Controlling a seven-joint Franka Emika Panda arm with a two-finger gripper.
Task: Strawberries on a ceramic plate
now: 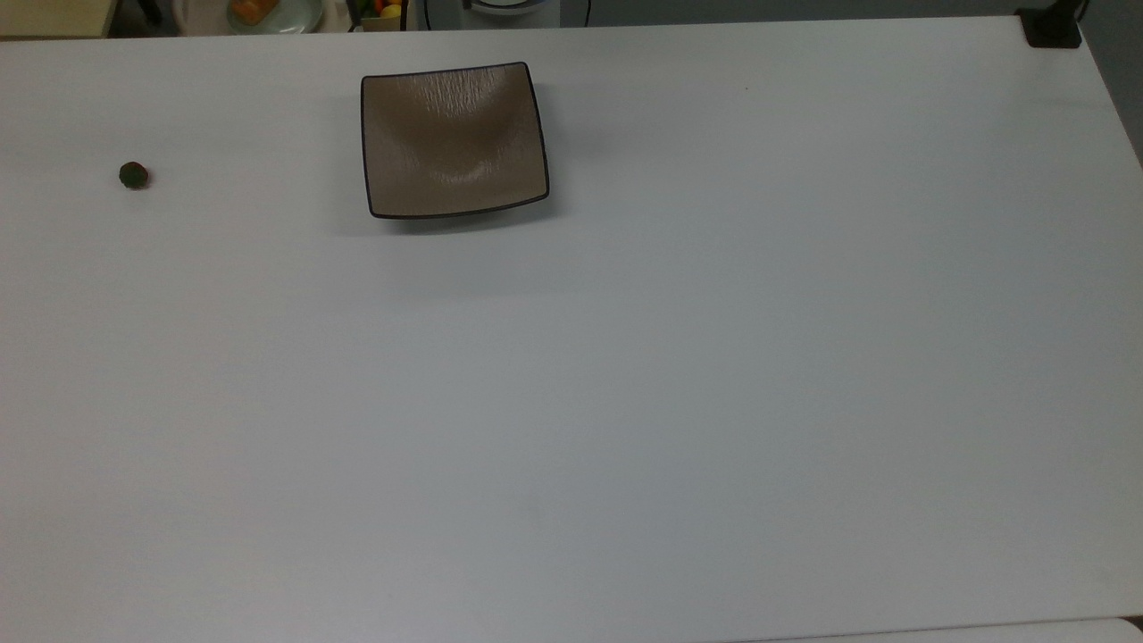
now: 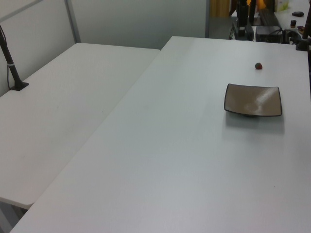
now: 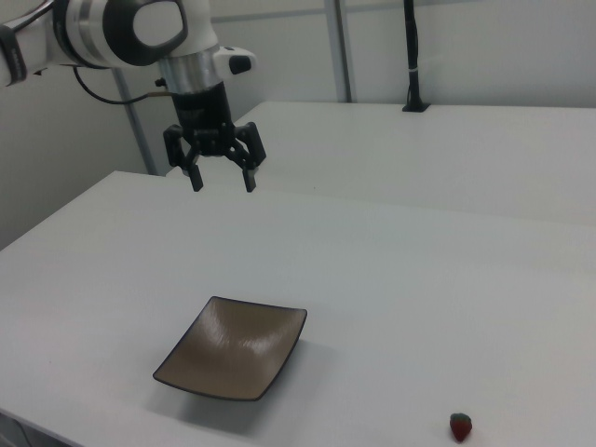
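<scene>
While the gripper (image 3: 222,173) is held high above the counter (image 3: 391,279) with its fingers spread wide and empty, the strawberry (image 3: 460,426) is found low at the right view's right, well apart. The ceramic plate (image 3: 232,360) lies between them, empty; a long descending reach past it is judged necessary.

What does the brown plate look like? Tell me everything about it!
The ceramic plate is square and tan-brown, with a thin dark rim and a shiny, streaky glaze. Its edges curve upward, so the middle dips like a shallow bowl. It is empty and sits flat on the white table. Nothing touches it: the strawberry lies apart from it on the table, and the gripper hangs open in the air, well above the table and away from the plate.
</scene>
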